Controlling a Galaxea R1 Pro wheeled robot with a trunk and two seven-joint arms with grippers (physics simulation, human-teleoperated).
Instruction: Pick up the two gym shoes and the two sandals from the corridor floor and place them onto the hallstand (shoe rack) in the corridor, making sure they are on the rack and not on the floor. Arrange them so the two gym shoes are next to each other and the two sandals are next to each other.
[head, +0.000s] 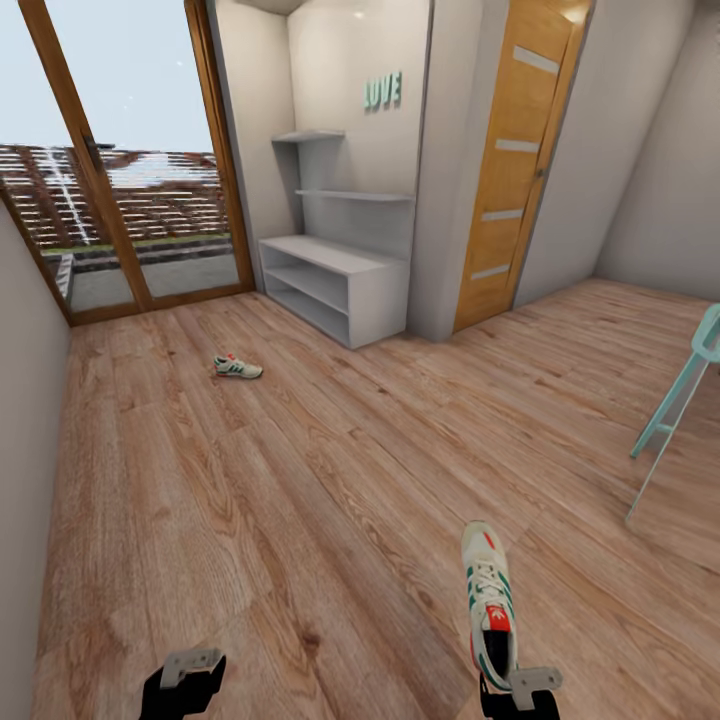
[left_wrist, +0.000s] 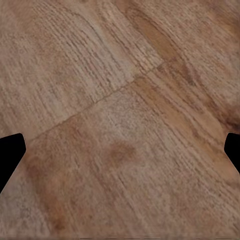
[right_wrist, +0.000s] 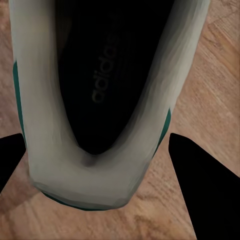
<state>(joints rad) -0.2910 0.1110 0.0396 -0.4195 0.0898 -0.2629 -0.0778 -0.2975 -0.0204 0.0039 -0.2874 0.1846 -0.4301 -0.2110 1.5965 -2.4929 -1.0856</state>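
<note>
On the corridor floor (head: 300, 480), one gym shoe lies well apart from its mate, which the right gripper holds.

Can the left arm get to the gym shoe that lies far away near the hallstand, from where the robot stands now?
Probably not. The far gym shoe lies well across the corridor floor, while the left gripper hangs close to the robot. Nothing blocks the way; the base must drive closer.

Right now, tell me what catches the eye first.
A gym shoe in the foreground, toe pointing away, its heel between the right gripper's fingers. Its mate lies alone on the floor farther off, near the hallstand standing against the wall.
</note>
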